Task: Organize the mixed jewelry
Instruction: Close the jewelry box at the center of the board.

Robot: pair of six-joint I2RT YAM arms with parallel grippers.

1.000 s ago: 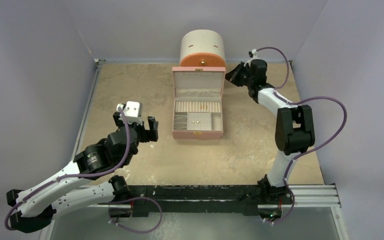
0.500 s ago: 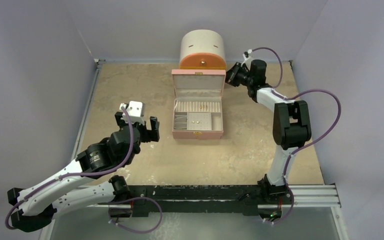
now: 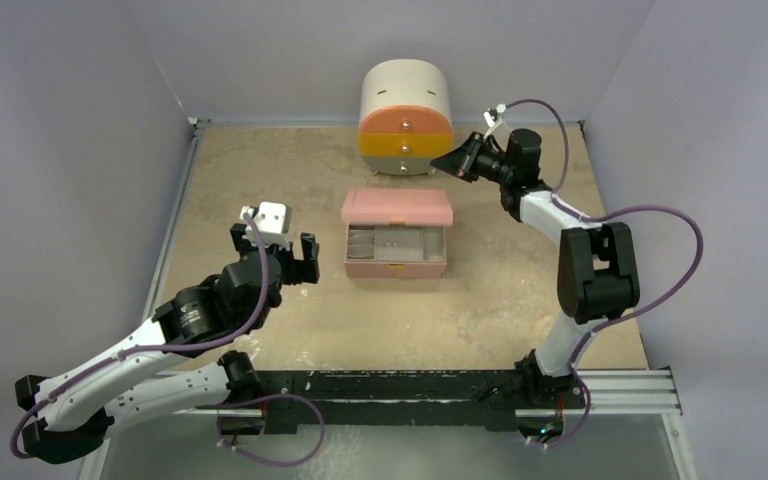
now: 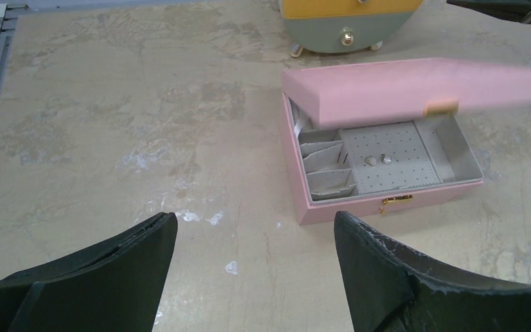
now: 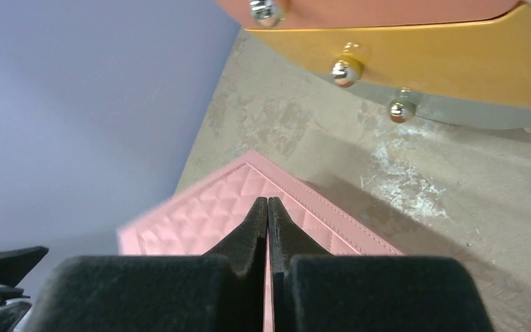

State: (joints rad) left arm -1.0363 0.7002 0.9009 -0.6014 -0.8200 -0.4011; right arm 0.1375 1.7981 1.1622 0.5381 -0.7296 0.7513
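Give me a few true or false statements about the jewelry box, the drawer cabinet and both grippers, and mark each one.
1. The lid of the pink jewelry box is fully shut. False: it hangs partway over the tray, with the compartments showing.
2. The right gripper has its fingers pressed together. True.
3. The left gripper is clamped on the box. False: it is open, apart from the box, on its left.
4. The drawer cabinet stands behind the box. True.
5. Two small pieces lie on the dotted pad inside the box. True.
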